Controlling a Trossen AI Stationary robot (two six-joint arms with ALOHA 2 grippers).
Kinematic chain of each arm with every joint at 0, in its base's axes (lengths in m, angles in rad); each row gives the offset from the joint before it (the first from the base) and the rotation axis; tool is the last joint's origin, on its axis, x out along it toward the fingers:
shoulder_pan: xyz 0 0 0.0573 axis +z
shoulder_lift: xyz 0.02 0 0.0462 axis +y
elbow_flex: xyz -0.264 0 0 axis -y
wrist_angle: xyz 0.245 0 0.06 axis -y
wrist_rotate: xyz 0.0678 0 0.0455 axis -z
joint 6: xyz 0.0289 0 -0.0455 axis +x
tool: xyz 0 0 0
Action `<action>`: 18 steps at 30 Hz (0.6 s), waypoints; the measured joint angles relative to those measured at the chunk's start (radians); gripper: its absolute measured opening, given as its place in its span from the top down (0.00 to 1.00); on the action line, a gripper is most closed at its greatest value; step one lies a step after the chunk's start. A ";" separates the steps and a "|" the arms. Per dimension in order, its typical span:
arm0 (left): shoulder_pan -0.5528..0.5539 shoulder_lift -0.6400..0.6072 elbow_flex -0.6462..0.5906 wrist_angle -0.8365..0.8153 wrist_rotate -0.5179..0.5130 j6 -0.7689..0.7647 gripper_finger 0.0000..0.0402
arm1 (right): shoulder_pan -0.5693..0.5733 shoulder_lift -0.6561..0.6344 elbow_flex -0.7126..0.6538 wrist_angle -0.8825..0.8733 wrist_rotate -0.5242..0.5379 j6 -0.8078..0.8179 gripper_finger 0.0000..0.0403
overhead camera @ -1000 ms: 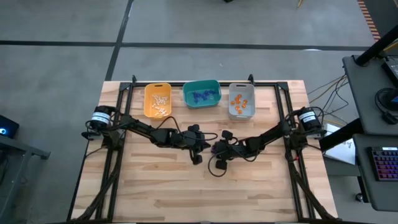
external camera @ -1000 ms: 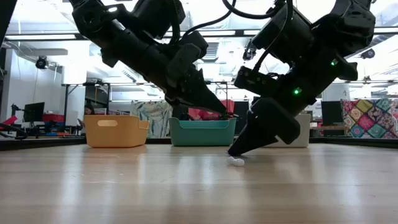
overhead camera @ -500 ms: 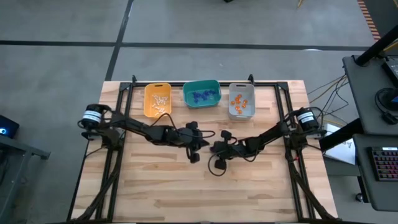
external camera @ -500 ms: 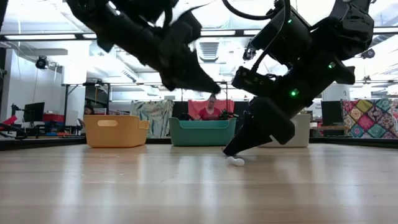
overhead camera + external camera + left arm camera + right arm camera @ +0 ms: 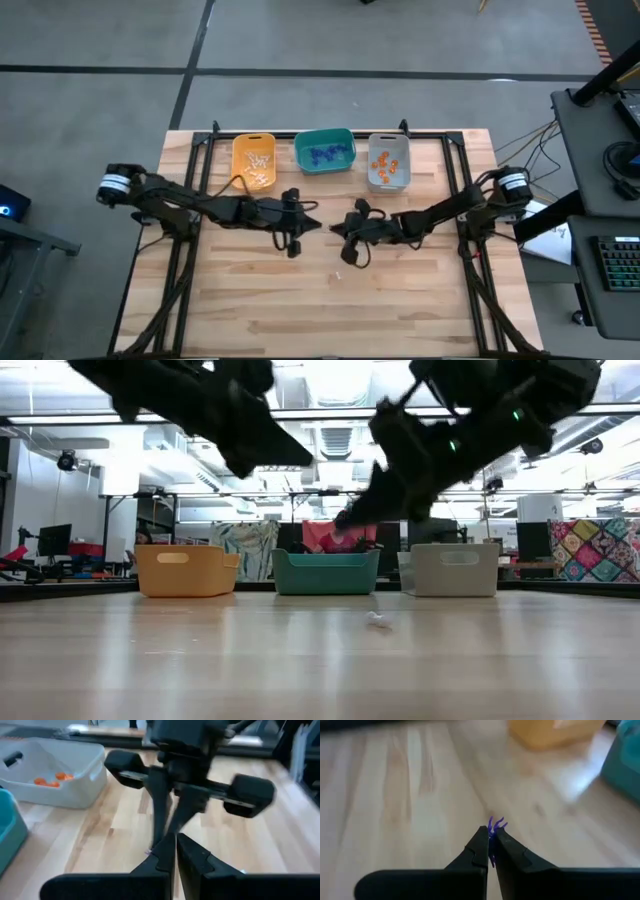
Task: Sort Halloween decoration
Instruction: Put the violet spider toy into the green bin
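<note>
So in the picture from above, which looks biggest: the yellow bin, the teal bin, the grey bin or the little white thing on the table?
1. Teal bin
2. Yellow bin and grey bin: too alike to rank
3. White trinket: by far the smallest

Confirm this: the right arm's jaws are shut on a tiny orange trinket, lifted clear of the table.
Not quite. The trinket pinched in the right gripper is purple, not orange, as the right wrist view shows. The rest stands: the jaws are shut on it, above the table.

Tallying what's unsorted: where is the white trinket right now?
The white trinket lies alone on the bare table in the low view, in front of the gap between the teal bin and the grey bin.
</note>
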 joint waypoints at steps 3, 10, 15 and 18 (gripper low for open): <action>-0.010 -0.081 -0.051 0.042 0.000 -0.015 1.00 | -0.043 -0.035 0.028 -0.007 -0.001 -0.013 0.98; -0.017 -0.268 -0.140 0.048 -0.001 -0.003 1.00 | -0.215 -0.028 0.178 -0.138 -0.086 -0.141 0.98; -0.015 -0.346 -0.191 0.066 -0.018 0.003 1.00 | -0.362 0.012 0.294 -0.233 -0.074 -0.206 0.98; -0.015 -0.367 -0.211 0.066 -0.035 0.007 1.00 | -0.449 0.047 0.351 -0.227 -0.075 -0.155 0.98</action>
